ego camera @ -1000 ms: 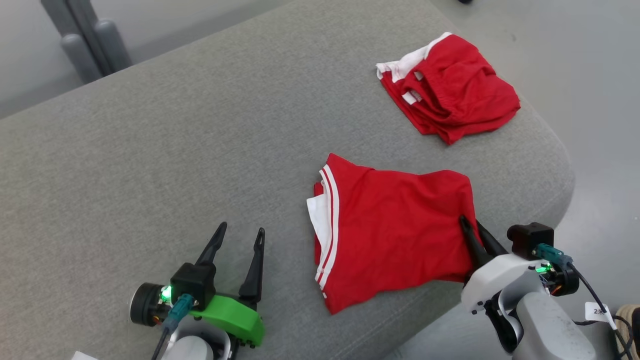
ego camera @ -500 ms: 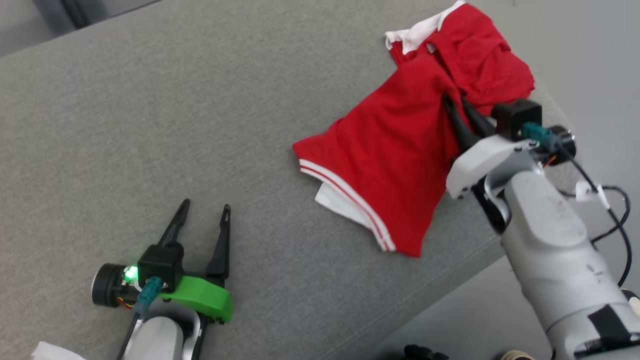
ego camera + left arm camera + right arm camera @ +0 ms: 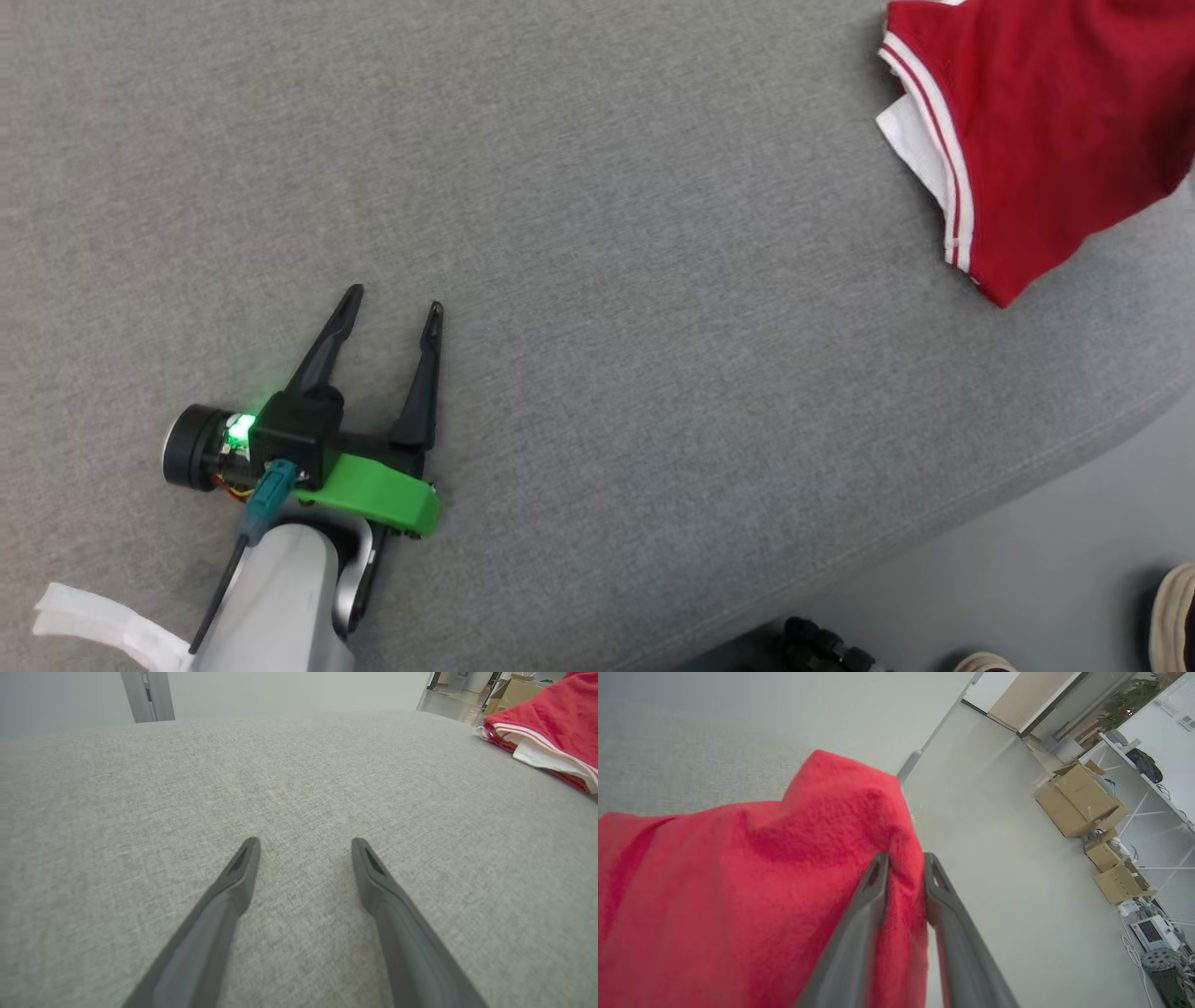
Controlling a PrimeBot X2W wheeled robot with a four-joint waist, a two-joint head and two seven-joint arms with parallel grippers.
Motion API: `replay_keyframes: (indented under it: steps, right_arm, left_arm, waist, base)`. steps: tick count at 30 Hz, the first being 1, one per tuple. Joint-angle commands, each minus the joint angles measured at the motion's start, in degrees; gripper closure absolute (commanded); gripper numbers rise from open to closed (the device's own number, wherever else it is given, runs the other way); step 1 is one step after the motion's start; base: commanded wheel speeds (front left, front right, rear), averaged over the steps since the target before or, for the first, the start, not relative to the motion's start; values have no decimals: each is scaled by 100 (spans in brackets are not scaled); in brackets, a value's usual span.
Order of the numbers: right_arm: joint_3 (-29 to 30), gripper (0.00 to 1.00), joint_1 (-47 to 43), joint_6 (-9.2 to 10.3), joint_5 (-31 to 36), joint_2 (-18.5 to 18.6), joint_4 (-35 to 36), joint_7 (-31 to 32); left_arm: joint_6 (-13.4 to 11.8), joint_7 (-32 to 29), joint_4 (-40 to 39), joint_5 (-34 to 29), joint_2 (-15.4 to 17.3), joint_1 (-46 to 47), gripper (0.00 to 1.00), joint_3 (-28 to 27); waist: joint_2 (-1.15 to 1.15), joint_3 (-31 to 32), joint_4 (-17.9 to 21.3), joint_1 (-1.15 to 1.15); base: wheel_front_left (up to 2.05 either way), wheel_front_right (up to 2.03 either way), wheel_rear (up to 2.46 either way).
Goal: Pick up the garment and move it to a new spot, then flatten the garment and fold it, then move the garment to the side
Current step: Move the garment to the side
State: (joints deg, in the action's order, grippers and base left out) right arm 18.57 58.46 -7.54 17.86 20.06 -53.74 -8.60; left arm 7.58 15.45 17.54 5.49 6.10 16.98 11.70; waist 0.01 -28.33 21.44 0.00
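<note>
1. Right wrist view shows the right pincer (image 3: 906, 858) opening to release the red garment (image 3: 738, 896). A ridge of fabric is still between the two dark fingers, and the rest of the cloth spreads away to that view's left.
2. In the head view the garment (image 3: 1046, 121) is seen at the upper right corner, over the grey upholstered seat (image 3: 597, 233) and near its rounded edge. Part of it is cut off by the frame, so it cannot be told whether it rests fully on the seat or is partly lifted.
3. The cloth appears layered rather than spread out, and the step in hand is judged to be the release of the cloth.
4. For that release, the cloth should be let go low and slowly, so that the layers are not shaken apart. It is best set down well inside the seat's edge — the floor (image 3: 1074, 560) lies just beyond. The grip should be released only once the weight is taken by the seat.
5. The left pincer (image 3: 394, 301) is open and empty, low over bare seat and well apart from the garment. In its own view the left pincer (image 3: 306, 842) is seen spread over grey weave, with the garment (image 3: 551, 732) at the far right.
6. The garment is bright red with a fine textured weave. A double white stripe runs along one hem, and a white layer peeks out beneath it. It looks soft and limp — likely to slump where it is unsupported.
</note>
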Motion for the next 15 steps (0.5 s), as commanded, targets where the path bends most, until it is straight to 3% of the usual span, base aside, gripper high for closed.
replay_keyframes:
  steps: [1,8,11,15]
  right_arm:
    - [202,0,-31,12,182,-6,85,18]
    - [1041,0,-240,12,694,-536,474,-442]
    - [1040,0,-264,12,605,-880,672,-613]
    - [623,0,-412,12,185,-1324,1175,-657]
  left_arm:
    - [-23,-60,246,17,189,-95,0,-137]
    - [-23,-75,287,60,110,-161,0,-153]
    - [-21,-51,229,57,1,-174,0,-187]
    - [-23,-39,218,65,-103,-196,0,-318]
  waist:
    - [-1,-162,-200,0]
    - [-1,102,-228,0]
    - [-1,294,-299,0]
    - [-1,588,-477,0]
  base:
    - [0,0,0]
    - [0,0,0]
    - [0,0,0]
    - [0,0,0]
